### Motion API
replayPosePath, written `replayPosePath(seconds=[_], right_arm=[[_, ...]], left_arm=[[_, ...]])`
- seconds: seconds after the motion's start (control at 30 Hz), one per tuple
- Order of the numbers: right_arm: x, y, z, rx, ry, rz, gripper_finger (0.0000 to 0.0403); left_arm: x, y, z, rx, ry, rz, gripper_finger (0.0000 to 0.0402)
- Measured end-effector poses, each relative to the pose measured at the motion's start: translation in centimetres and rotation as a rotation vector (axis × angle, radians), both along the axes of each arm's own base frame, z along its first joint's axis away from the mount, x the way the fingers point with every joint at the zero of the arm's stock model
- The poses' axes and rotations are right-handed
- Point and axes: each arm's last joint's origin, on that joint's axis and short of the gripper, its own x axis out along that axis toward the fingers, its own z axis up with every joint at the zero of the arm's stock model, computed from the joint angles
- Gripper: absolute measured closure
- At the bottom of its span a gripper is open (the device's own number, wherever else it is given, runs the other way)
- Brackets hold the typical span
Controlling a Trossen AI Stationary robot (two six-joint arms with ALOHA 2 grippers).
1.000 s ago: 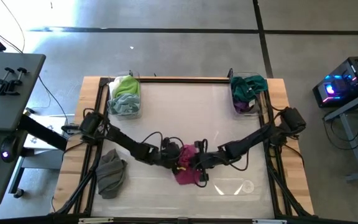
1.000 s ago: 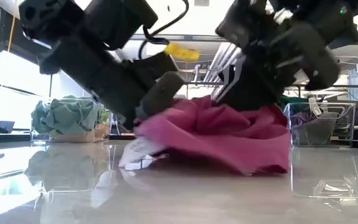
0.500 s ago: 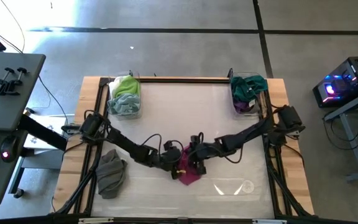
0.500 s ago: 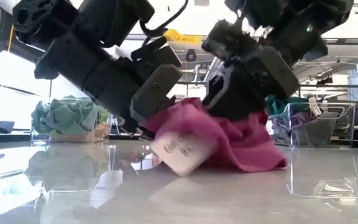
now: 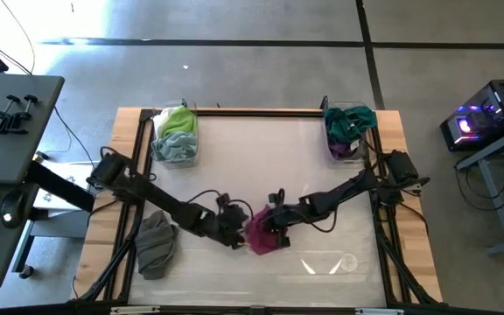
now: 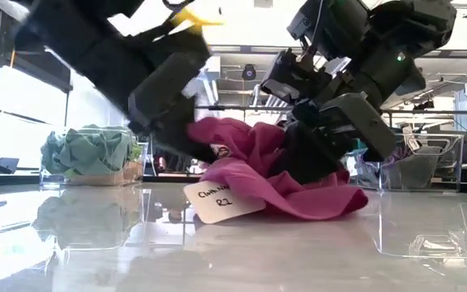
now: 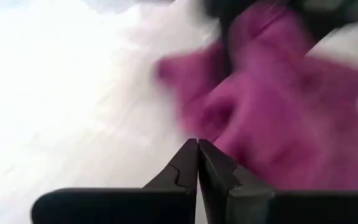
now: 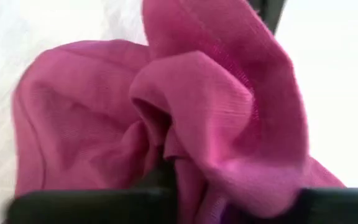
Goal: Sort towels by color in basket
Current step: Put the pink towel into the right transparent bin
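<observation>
A magenta towel (image 5: 262, 233) is lying bunched on the table (image 5: 261, 149), in the lower middle of the high view, with both arms reaching in to it from either side. The left gripper (image 5: 234, 234) is sitting at the towel's left edge, its two fingers (image 7: 194, 168) pressed together with nothing between them. The right gripper (image 5: 274, 227) is bearing on the towel from the right; folds of magenta cloth are covering its fingers in the right wrist view, so whether it is pinching the cloth cannot be told. In the low view a white tag (image 6: 224, 200) with handwriting is hanging from the towel's front.

A grey-brown towel (image 5: 156, 242) is lying in a heap at the lower left of the table. At the upper left a clear bin (image 5: 191, 150) is holding a lime green towel (image 5: 177, 120) on top of a mint towel (image 5: 171, 147). At the upper right another clear bin (image 5: 332, 147) is holding a dark green towel (image 5: 350, 122) over a purple towel (image 5: 343, 150).
</observation>
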Motion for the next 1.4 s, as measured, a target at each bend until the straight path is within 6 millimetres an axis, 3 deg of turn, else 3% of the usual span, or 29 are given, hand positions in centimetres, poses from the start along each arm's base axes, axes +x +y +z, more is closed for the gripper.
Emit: replayPosePath(seconds=[0.07, 0.23, 0.33, 0.43, 0.63, 0.8, 0.93, 1.17, 1.4], right_arm=[[-0.3, 0.3, 0.2, 0.005, 0.021, -0.009, 0.0371], [-2.4, 0.7, 1.7, -0.054, 0.116, -0.131, 0.0362], [-4.7, 0.8, 4.5, -0.163, 0.143, -0.218, 0.0356], [-7.2, -0.1, 9.2, -0.248, 0.106, -0.362, 0.0368], [-13.8, -6.5, 16.8, -0.32, 0.114, -0.796, 0.0368], [-19.1, -12.6, 19.8, -0.347, 0.143, -1.193, 0.0368], [-20.6, -16.0, 19.9, -0.397, 0.215, -1.335, 0.0368], [-19.6, -20.8, 16.6, -0.398, 0.376, -1.382, 0.0368], [-18.3, -23.4, 12.6, -0.345, 0.519, -1.306, 0.0303]], left_arm=[[-0.9, 0.1, 0.2, 0.035, 0.043, 0.055, 0.0401], [-1.9, 0.2, 0.5, 0.108, 0.051, 0.147, 0.0401], [-1.8, 0.2, 0.6, 0.104, 0.029, 0.155, 0.0401], [-1.7, 0.2, 0.6, 0.116, 0.017, 0.157, 0.0401], [-1.1, -0.1, 1.1, 0.127, -0.033, 0.118, 0.0401], [-0.7, -0.3, 1.5, 0.133, -0.069, 0.094, 0.0401], [-0.6, -0.3, 1.6, 0.14, -0.08, 0.086, 0.0401], [-0.2, -0.4, 2.0, 0.138, -0.124, 0.084, 0.0401], [-0.2, -0.4, 2.1, 0.133, -0.134, 0.084, 0.0401]])
